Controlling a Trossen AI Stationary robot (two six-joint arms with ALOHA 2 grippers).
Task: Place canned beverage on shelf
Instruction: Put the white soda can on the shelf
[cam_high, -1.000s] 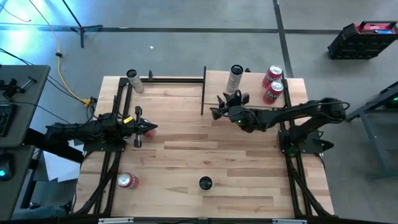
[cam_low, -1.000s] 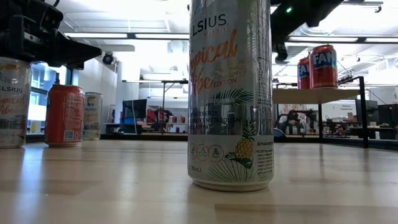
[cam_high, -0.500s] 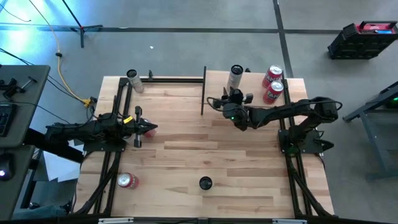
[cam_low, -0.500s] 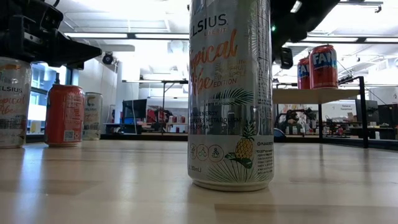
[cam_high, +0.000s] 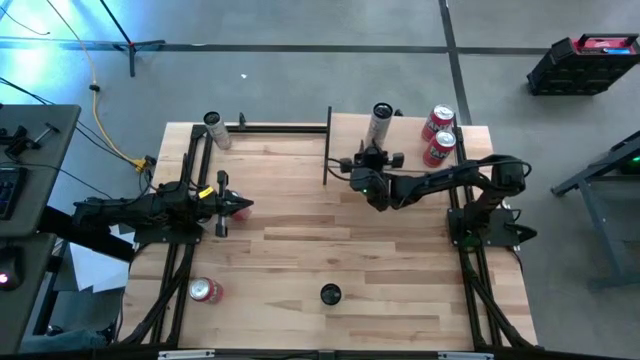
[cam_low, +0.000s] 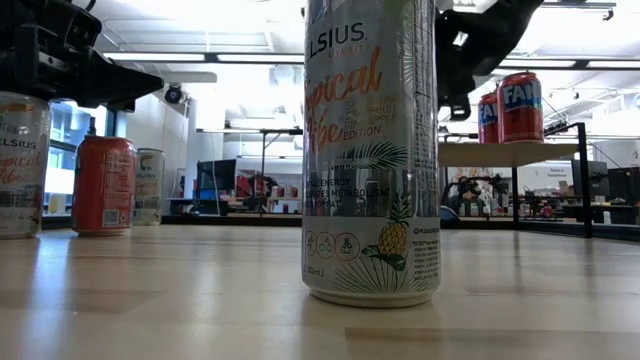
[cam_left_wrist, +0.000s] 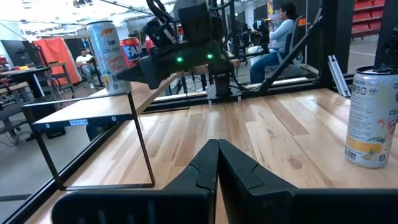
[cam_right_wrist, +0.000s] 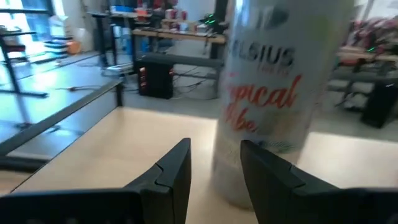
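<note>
Standing upright on the shelf (cam_high: 400, 135) beside two red cans (cam_high: 438, 135): tall silver can (cam_high: 379, 124). Hovering just short of it with fingers parted and empty: right gripper (cam_high: 372, 158). Idling clenched at the table's left, well apart: left gripper (cam_high: 240, 208); waiting on the table: more cans.

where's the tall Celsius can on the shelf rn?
High view: tall Celsius can stands near the shelf's far edge, left of two red cans, just beyond the right hand.

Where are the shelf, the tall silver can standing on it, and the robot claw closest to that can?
shelf (cam_high: 345, 135): high view, bare board.
tall silver Celsius can (cam_high: 380, 122): high view, its side.
right gripper (cam_high: 375, 152): high view, between its fingertips.
</note>
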